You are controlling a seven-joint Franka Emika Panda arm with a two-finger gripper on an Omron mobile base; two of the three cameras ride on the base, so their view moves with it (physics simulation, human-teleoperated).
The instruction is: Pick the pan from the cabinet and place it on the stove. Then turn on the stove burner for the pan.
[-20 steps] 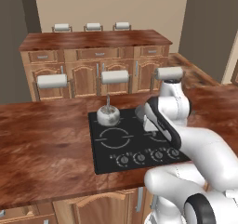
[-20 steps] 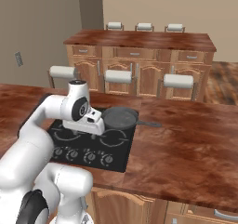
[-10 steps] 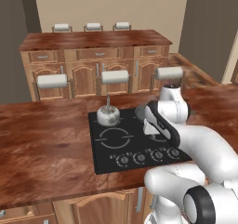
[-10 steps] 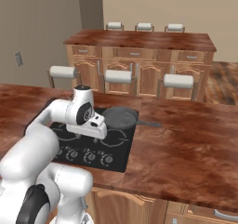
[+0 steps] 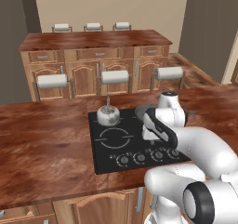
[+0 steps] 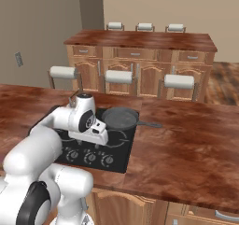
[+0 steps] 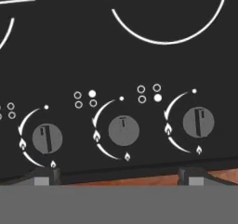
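Since a second earlier, our hand had shifted from over the middle of the stove (image 5: 118,139) toward the knob row at its front edge, while the pan (image 6: 120,117) and kettle (image 5: 108,115) had stayed where they were. We saw our gripper (image 7: 117,175) hanging spread wide with nothing between its fingertips (image 7: 45,175), the two dark tips poking up at the bottom of the hand view, well apart. Directly ahead of the gripper sat the middle knob (image 7: 123,130); another knob (image 7: 47,138) lay ahead of one tip and a third knob (image 7: 198,122) ahead of the other. We could not tell whether the tips touched the glass. Beyond the knobs, a white burner ring (image 7: 168,25) was cut off by the top of the hand view.

From the right base view, the pan rested on the far right part of the cooktop beyond the gripper, its handle (image 6: 148,124) reaching out over the brown counter (image 6: 186,135). In the left base view our own arm hid most of the pan, leaving its left part in view. The kettle stood beyond the gripper at the stove's far side. We found the fingers themselves hard to make out in both base views, tucked under the white hand.
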